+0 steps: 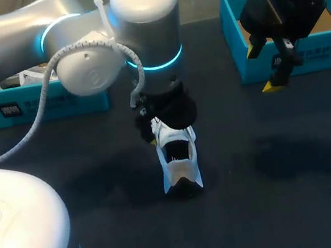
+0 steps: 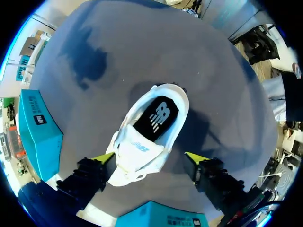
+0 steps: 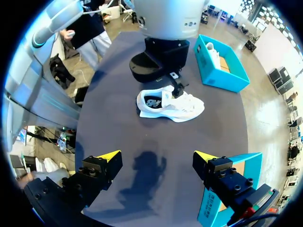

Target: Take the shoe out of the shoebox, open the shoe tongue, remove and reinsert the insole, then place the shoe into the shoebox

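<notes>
Left tool (image 2: 151, 158) spread astride white shoe (image 2: 150, 135)

I'm seeing a white shoe (image 1: 177, 160) with a black insole (image 2: 142, 128) carrying a white logo (image 2: 158, 115), on a dark grey counter (image 1: 272, 163). Left shoebox (image 1: 37, 106) and right shoebox (image 1: 324, 51), both turquoise, the right one brown inside. Left pincer (image 2: 150, 158) and right pincer (image 3: 158, 158): black, bright yellow tips.

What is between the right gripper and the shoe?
Only bare tabletop lies between the right gripper and the shoe, as the right wrist view shows.
</notes>
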